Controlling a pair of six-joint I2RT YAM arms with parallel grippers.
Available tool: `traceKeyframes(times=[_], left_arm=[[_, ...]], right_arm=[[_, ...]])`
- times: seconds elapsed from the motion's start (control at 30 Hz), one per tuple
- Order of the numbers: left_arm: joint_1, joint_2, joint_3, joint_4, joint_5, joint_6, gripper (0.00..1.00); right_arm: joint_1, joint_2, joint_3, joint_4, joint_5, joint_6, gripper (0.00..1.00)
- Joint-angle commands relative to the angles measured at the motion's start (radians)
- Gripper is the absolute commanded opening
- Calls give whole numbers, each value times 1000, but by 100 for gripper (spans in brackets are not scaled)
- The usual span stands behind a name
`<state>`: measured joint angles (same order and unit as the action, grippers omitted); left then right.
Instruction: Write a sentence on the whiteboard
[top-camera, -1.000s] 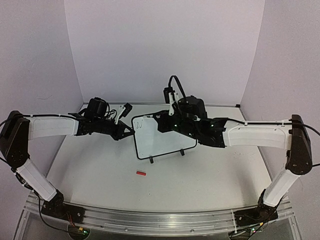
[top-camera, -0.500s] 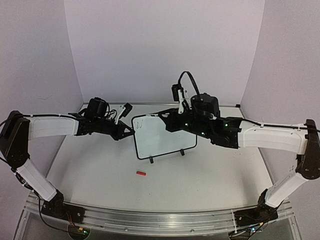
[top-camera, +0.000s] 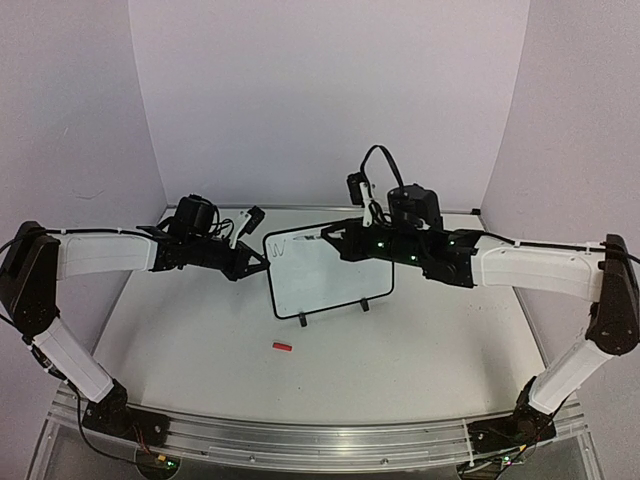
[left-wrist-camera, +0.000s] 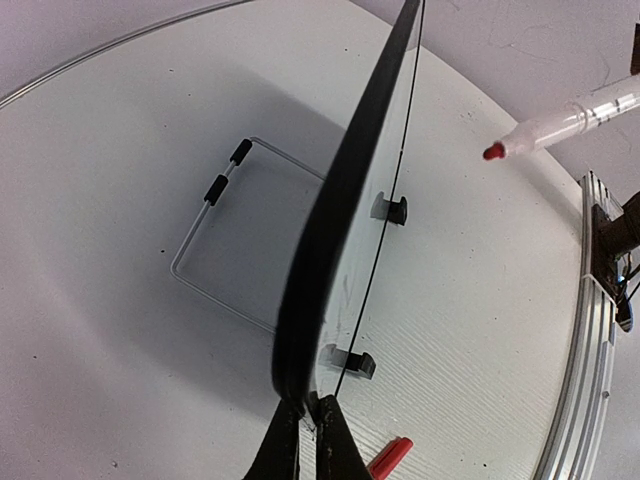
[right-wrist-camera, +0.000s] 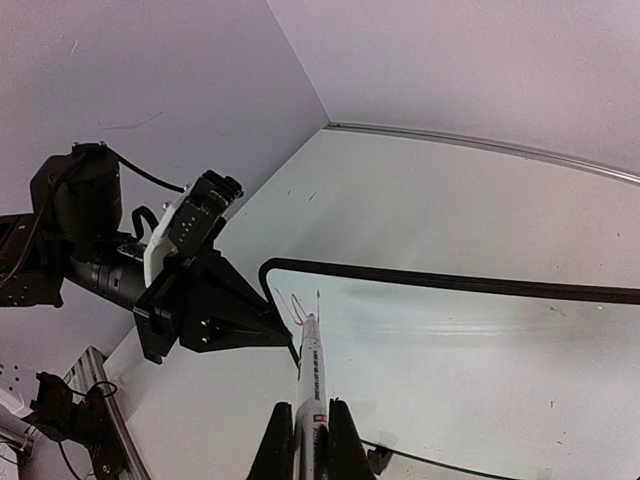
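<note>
Lavender walls stand well back; left fingers pinch whiteboard edge, right fingers grip marker.

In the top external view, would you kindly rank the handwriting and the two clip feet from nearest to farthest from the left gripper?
From the left gripper, whose jaws pinch the whiteboard at its left edge:
1. The handwriting, just right of the jaws, in the board's upper left corner.
2. The left clip foot, under the bottom edge.
3. The right clip foot, farther along that edge, to the right.
</note>
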<state>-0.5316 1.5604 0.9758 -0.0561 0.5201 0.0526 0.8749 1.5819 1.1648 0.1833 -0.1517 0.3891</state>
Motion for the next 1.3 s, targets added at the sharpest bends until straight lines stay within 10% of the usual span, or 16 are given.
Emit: traceKeyframes(times=[0.0, 1.27], left_arm=[[-1, 28, 32, -43, -63, 47, 0], [-1, 39, 36, -47, -71, 57, 0]], right_arm=[[-4, 36, 20, 49, -46, 18, 0], [-10, 130, 60, 82, 43, 50, 0]])
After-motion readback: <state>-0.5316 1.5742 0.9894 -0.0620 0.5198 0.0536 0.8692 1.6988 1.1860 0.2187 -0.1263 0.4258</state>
